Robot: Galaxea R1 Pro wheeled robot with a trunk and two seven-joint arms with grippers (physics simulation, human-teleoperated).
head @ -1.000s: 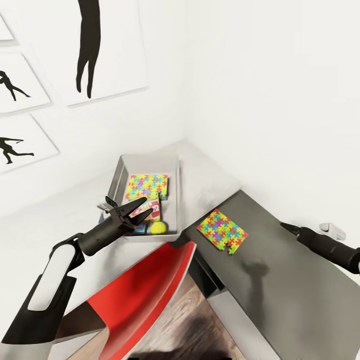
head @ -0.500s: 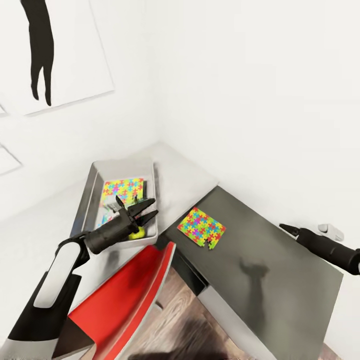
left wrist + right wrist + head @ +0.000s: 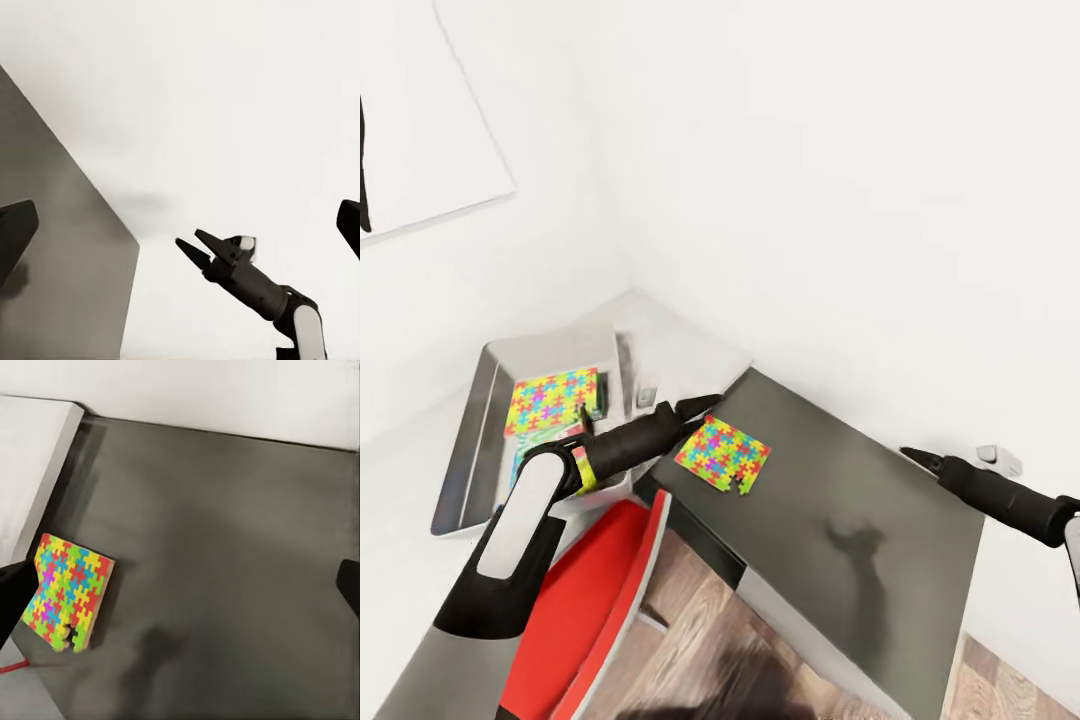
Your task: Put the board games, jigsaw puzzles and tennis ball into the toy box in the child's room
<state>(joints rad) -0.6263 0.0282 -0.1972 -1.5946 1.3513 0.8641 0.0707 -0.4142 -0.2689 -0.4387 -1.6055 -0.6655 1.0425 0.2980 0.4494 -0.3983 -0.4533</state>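
Note:
One jigsaw puzzle point(image 3: 723, 453) lies flat on the table's dark grey section point(image 3: 860, 520), near the corner by the light grey top. My left gripper point(image 3: 698, 406) hovers just beside its far left corner, seen edge-on; the left wrist view has its fingers spread wide, so it is open and empty. The toy box point(image 3: 478, 400) stands on the light top with the other jigsaw puzzle point(image 3: 552, 398) lying in it over printed board games point(image 3: 601, 398). A sliver of the tennis ball point(image 3: 586, 469) peeks from behind my left forearm. My right gripper point(image 3: 913, 457) hangs open over the dark top's far end.
A red chair point(image 3: 600, 590) stands under my left arm against the desk, with wood-plank floor point(image 3: 690, 620) below. White walls close the corner behind the table. A white picture panel point(image 3: 420, 120) hangs on the left wall.
The camera has swung right, shifting everything left. My left arm has moved from above the toy box to the edge of the puzzle on the dark top. The right arm has hardly moved.

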